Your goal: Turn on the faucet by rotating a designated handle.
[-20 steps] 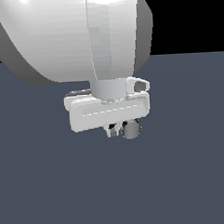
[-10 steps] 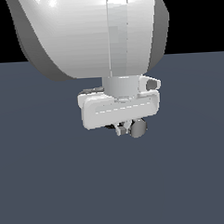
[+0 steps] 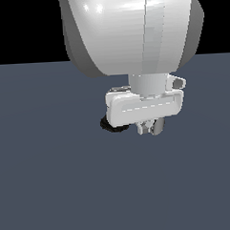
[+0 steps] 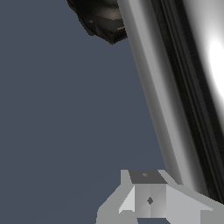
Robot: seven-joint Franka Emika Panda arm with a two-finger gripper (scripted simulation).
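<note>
silver handle [image 4: 175,87] close-up, wrist view only

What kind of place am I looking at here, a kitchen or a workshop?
Neither, it seems: probably a bare computer-simulated test scene. A flat grey floor meets a plain black background, and the only things there are a white robot arm and a small faucet with a shiny handle.

Glossy white bulbous arm [image 3: 132,35], grey-shaded fingers [image 4: 148,199]
</note>
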